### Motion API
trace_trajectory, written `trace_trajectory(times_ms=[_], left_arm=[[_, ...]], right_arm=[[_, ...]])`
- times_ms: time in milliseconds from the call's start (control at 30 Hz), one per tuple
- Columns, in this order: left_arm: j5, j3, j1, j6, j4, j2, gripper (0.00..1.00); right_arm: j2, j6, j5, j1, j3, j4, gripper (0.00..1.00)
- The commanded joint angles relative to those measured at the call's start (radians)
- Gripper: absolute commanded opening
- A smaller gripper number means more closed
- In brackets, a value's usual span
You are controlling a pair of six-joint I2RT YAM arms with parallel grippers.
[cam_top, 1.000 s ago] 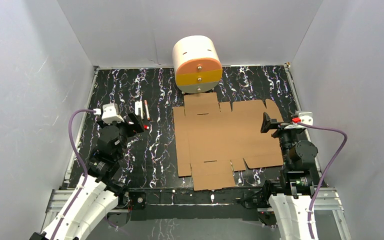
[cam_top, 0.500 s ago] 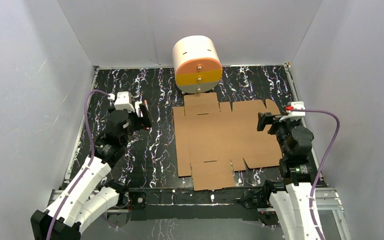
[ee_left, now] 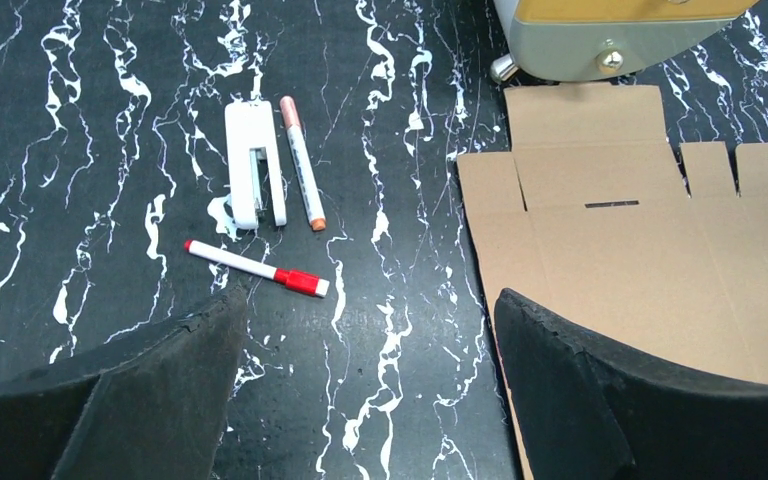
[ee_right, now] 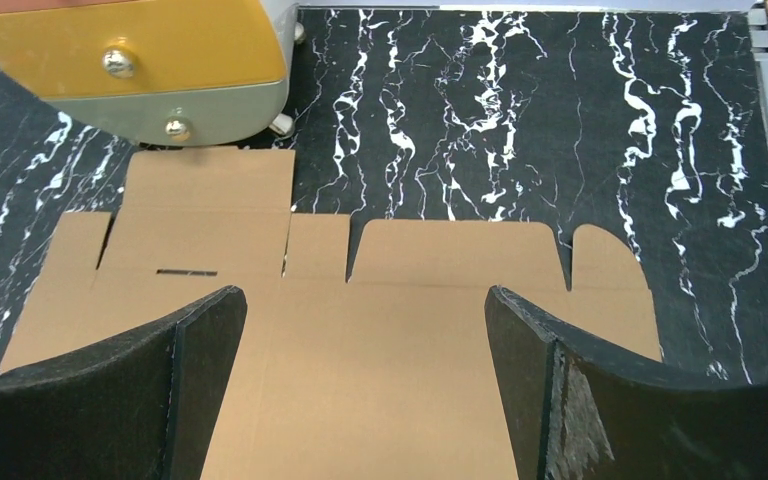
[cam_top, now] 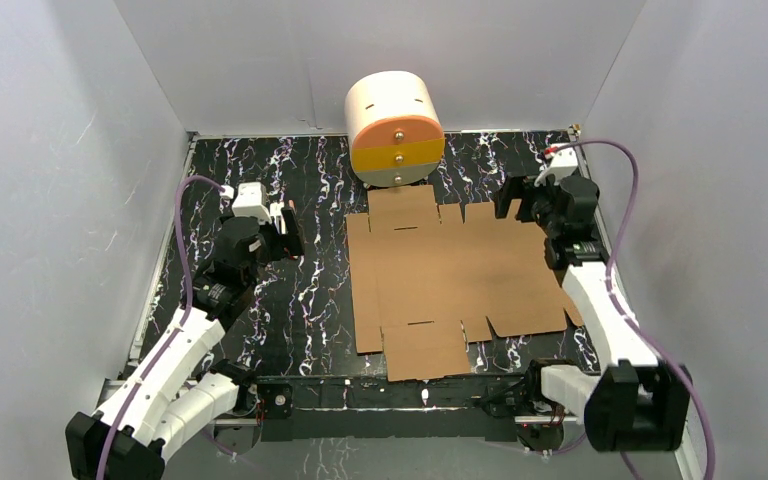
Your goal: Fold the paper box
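The paper box [cam_top: 450, 280] lies flat and unfolded on the black marbled table, a brown cardboard sheet with flaps and slots. My left gripper [cam_top: 285, 228] hovers open over bare table just left of the sheet's left edge; in the left wrist view the gripper [ee_left: 372, 300] has nothing between its fingers and the paper box [ee_left: 640, 250] lies to its right. My right gripper [cam_top: 515, 205] is open above the sheet's far right part. The right wrist view shows this gripper [ee_right: 365, 295] with its fingers spread over the cardboard [ee_right: 410, 350], not touching it.
A cream cylinder with an orange and yellow front [cam_top: 395, 130] stands just behind the sheet's far flap. Left of the sheet lie a red-capped marker [ee_left: 255, 268], an orange-tipped pen [ee_left: 302, 178] and a white stapler-like item [ee_left: 255, 165]. Grey walls enclose the table.
The right arm has stretched away from its base, taking its gripper from the sheet's right edge to its far right corner. The left gripper has moved slightly farther and to the right.
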Motion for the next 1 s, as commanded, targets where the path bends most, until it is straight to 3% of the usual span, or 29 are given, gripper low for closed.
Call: trace_trajectory(times_ms=[0,333,500,967], left_arm=[[0.043,-0.023,0.025,-0.016,0.013,-0.008,0.91],[0.075,-0.036,0.031,-0.037,-0.005,0.013,0.90],[0.067,-0.031,0.034,-0.031,-0.016,0.035,0.90],[0.097,-0.036,0.054,-0.022,-0.001,0.069,0.90]], right_arm=[[0.145,-0.011,-0.003,0.001,0.116,0.191,0.98],[0.501,-0.087,0.027,-0.002,0.274,0.370,0.99],[0.721,-0.087,-0.038,-0.002,0.432,0.446,0.99],[1.137,-0.135,-0.064,0.080,0.861,0.425,0.99]])
